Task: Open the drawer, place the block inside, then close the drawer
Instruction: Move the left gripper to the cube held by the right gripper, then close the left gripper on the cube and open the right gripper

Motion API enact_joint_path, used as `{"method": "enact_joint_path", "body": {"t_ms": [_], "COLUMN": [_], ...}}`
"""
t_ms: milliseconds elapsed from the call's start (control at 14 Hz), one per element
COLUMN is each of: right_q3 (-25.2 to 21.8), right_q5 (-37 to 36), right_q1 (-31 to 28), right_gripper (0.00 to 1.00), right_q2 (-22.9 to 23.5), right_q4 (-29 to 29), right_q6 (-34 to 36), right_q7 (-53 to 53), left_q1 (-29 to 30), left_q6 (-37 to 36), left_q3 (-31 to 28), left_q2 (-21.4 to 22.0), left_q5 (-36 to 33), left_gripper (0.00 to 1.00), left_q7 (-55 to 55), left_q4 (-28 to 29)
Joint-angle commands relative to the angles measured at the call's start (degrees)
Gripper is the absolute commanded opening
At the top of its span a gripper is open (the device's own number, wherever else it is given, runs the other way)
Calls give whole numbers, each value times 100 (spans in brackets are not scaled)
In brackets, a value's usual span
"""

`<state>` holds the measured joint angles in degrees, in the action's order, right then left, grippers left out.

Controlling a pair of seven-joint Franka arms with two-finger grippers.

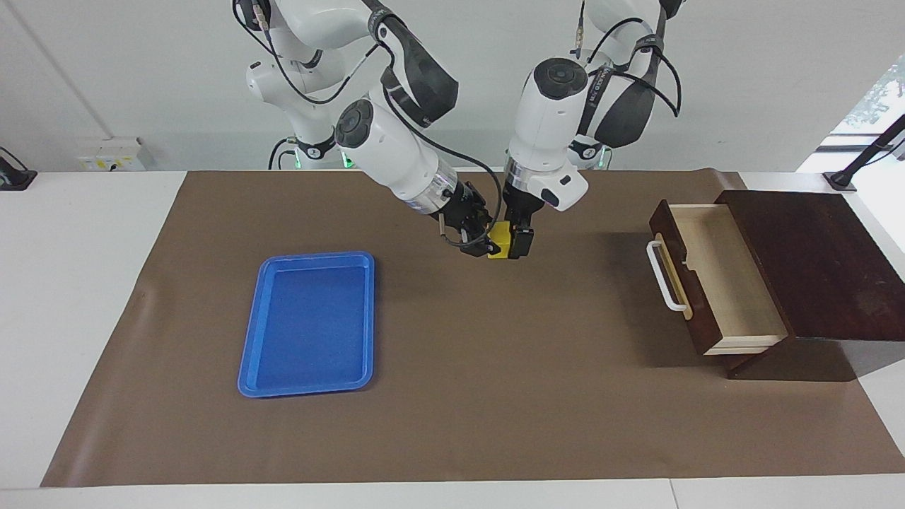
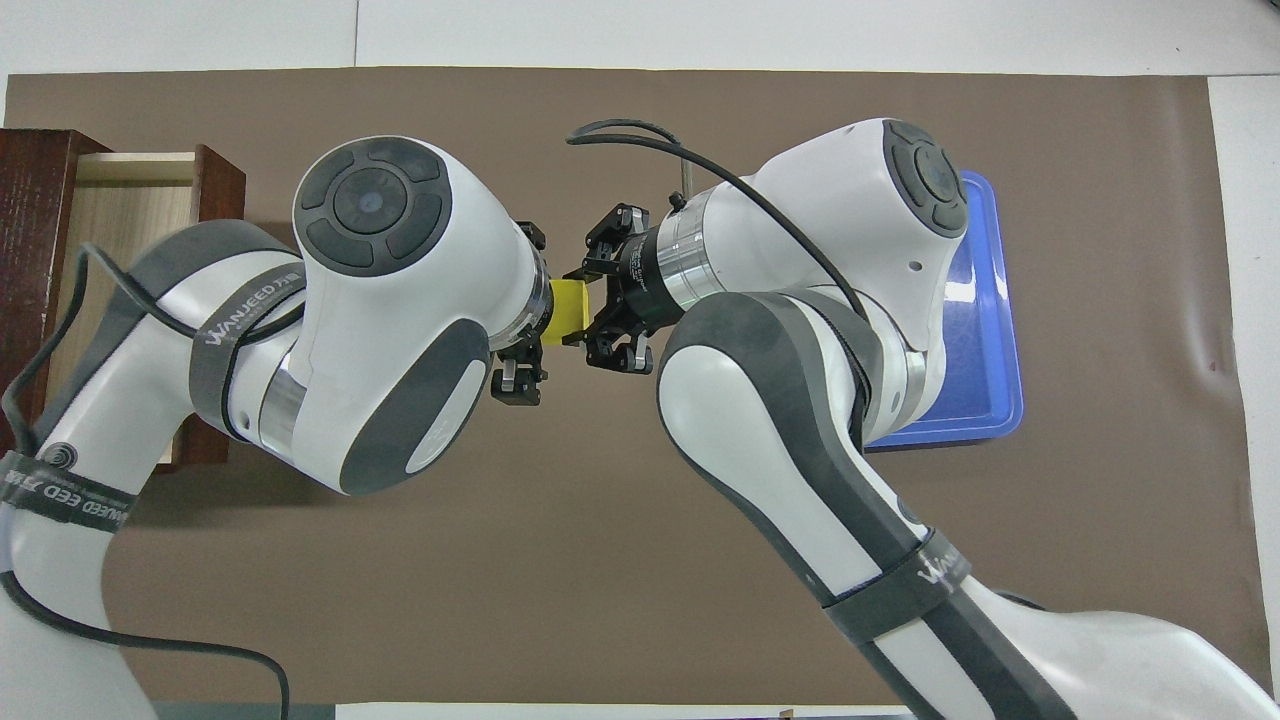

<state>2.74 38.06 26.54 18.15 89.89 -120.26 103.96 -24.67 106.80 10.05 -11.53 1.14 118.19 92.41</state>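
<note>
Presently my right claw [image 1: 486,244] is clenched on the yellow block [image 1: 500,235], holding it over the middle of the brown mat [image 1: 495,396], toward my end of the table. My left claw [image 1: 520,244] has its jaws spread on either side of the same block and is not yet clamped. Step in hand, as I judge it: a handover. To do it well, the left claw should close squarely on the free faces before the right lets go, and the right should then back straight off. The drawer [image 1: 714,276] stands pulled open at the left arm's end, its pale inside bare. The blue tray [image 1: 307,322] lies well apart, toward the right arm's end.
</note>
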Motion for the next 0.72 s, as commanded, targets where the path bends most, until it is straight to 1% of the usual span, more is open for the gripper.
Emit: {"method": "enact_joint_path", "body": {"t_ms": [0, 72, 143, 645], "right_q3": [8, 8, 8, 8], "right_q5": [140, 140, 140, 149], "right_q1": [-27, -27, -27, -18], "right_gripper": [0, 0, 0, 0], "right_q2": [57, 57, 57, 57], "right_q4": [-138, -138, -138, -138], "right_q6": [126, 126, 126, 126], "right_q7": [36, 36, 36, 45], "left_q1": [-117, -108, -108, -38], "left_q6": [43, 69, 87, 87], "left_q3": [-83, -91, -91, -91], "left_q2": [-121, -121, -121, -139], "left_q5": [88, 97, 97, 106], "left_gripper": [54, 28, 0, 0], "left_q7": [151, 151, 151, 125], "left_q4": [-145, -144, -144, -171]}}
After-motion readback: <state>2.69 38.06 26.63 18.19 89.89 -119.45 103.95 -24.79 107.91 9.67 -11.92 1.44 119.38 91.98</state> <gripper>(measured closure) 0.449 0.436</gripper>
